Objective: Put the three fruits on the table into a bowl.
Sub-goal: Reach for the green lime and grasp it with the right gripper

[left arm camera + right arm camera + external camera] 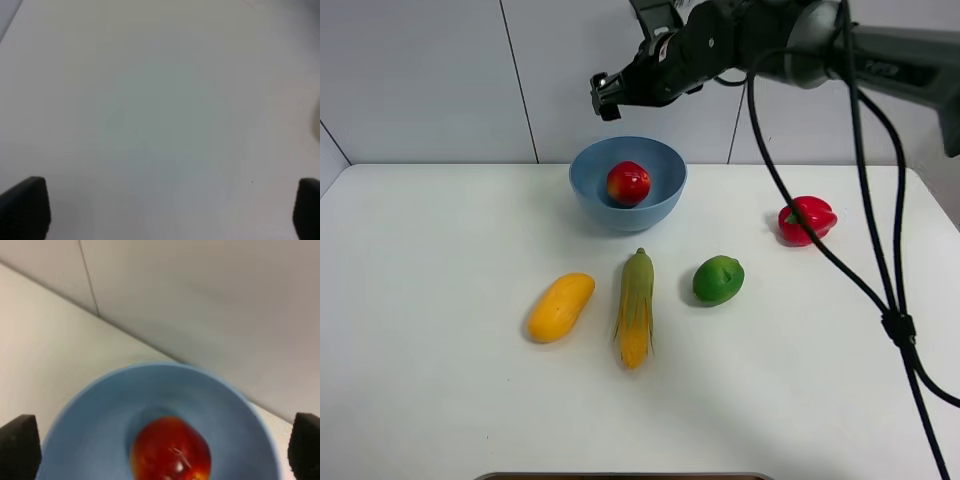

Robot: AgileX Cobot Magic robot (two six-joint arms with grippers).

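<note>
White table [420, 380], right hand [605, 97] spread wide, empty, above bowl [660, 208] holding apple [628, 183], left hand [165, 209] spread too

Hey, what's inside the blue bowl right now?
Only the red apple sits inside the bowl. The spot beneath it is covered, so unseen. The mango and lime lie outside on the table.

No writing can be read. The grey upper link of the right arm [900, 55] carries a short line of dark lettering along its side, seen only in the high view. It is too small and too blurred there to make out a single letter or number.
</note>
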